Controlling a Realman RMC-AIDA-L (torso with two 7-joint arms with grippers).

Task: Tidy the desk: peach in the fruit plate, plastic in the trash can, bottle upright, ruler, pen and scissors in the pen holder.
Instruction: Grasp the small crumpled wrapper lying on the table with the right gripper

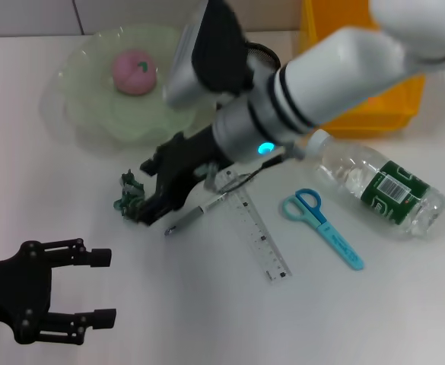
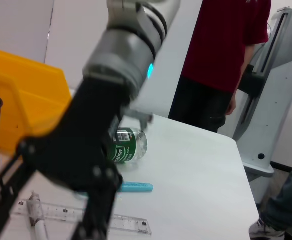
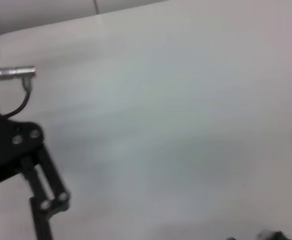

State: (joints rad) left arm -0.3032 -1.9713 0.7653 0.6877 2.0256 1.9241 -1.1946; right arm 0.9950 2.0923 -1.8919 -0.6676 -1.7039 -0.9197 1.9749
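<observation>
Green-labelled bottle point(image 1: 382, 188) lying flat, barcode showing, right end effector point(image 1: 150, 199) at crumpled plastic point(image 1: 128, 194), grip unclear, left end effector point(image 1: 104, 289) open

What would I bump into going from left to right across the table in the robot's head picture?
Left gripper → crumpled green plastic → pen → ruler → blue scissors → bottle lying on its side.
</observation>
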